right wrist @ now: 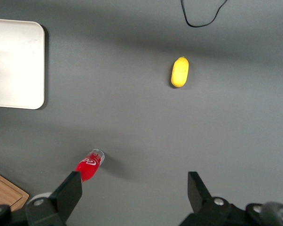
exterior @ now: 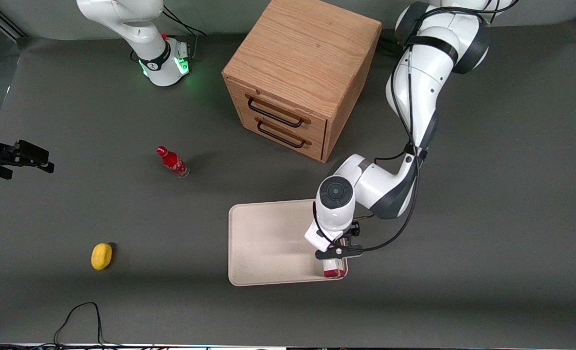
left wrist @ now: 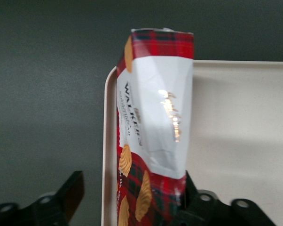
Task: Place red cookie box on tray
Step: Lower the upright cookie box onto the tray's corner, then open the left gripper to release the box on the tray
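The red cookie box [exterior: 334, 269], dark-red tartan with golden cookies and a white label, rests in the beige tray [exterior: 268, 243] at the tray's corner nearest the front camera, toward the working arm's end. In the left wrist view the red cookie box [left wrist: 153, 122] runs along the rim of the tray [left wrist: 240, 141]. My gripper [exterior: 337, 253] hovers just above it, open [left wrist: 132, 182]. One finger [left wrist: 73, 190] stands apart from the carton over the grey table, while the other [left wrist: 188, 190] sits against its side. The wrist hides most of the box in the front view.
A wooden two-drawer cabinet [exterior: 297, 78] stands farther from the front camera than the tray. A small red bottle [exterior: 172, 162] and a yellow lemon [exterior: 101, 256] lie toward the parked arm's end of the table. A black cable [exterior: 81, 318] loops near the table's front edge.
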